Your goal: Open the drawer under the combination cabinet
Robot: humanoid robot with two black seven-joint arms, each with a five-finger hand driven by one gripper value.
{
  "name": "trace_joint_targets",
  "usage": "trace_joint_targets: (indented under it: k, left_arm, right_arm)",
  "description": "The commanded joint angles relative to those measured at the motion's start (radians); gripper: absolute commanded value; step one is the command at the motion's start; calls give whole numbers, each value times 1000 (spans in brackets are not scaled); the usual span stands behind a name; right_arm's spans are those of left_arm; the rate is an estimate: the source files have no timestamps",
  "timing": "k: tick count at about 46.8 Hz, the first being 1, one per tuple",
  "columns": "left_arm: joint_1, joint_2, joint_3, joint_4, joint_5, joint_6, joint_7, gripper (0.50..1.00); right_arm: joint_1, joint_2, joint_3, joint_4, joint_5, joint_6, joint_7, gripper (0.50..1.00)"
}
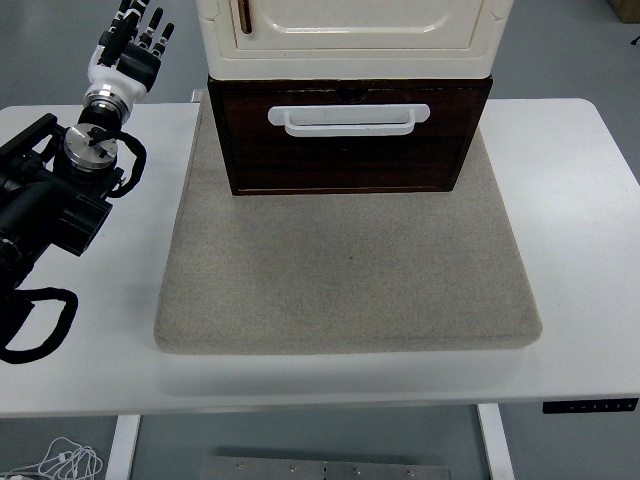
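Note:
A combination cabinet stands at the back middle of the table: a cream upper cabinet on top of a dark brown wooden drawer. The drawer has a white bar handle across its front and looks pushed in. My left hand is raised at the upper left, well left of the cabinet, with fingers spread and holding nothing. The left arm lies over the table's left edge. The right arm does not show.
The cabinet sits on a grey felt mat that covers the middle of the white table. A control panel is on the table's front edge at the right. Cables lie on the floor below.

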Motion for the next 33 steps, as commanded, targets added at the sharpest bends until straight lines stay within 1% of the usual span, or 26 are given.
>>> trace_joint_targets:
  k: [1, 14, 25, 29, 33]
  left_arm:
    - [3, 0, 0, 0, 0, -1, 0, 1000]
    - [7, 8, -5, 2, 0, -4, 2, 1000]
    - [6, 69, -6, 2, 0, -29, 6, 1000]
    - [-6, 95, 0, 2, 0, -43, 6, 1000]
    - [-23, 121, 3, 2, 3, -43, 2, 1000]
  right_arm:
    - [0, 0, 0, 0, 0, 0, 0, 926]
    - [0, 0, 0, 0, 0, 0, 0, 926]
    - [0, 0, 0, 0, 0, -2, 0, 926]
    - [0, 0, 0, 0, 0, 0, 0, 926]
    - [0, 0, 0, 0, 0, 0, 0, 926]
